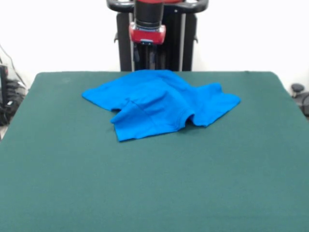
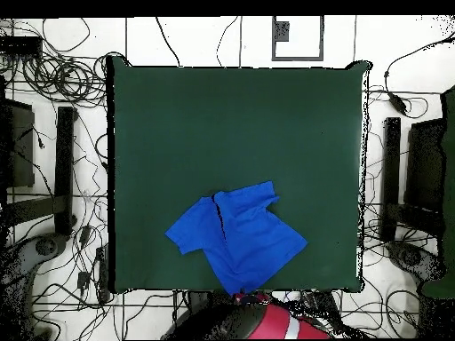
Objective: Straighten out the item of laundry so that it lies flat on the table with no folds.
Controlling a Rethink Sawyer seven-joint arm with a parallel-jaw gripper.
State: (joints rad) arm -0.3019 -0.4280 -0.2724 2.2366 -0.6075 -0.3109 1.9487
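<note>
Dark green table (image 1: 154,193); crumpled blue T-shirt (image 1: 159,104) on it (near robot-side edge).

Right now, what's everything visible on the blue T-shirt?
The T-shirt is plain bright blue, of soft thin fabric, short-sleeved. It lies crumpled and partly folded over itself, with raised ridges and one flap doubled over, not flat. It sits on the green table at the side nearest the robot's base, roughly centred across it, one edge reaching that table edge in the overhead view. Only the table touches it; the open gripper hovers low at its robot-side edge.
</note>
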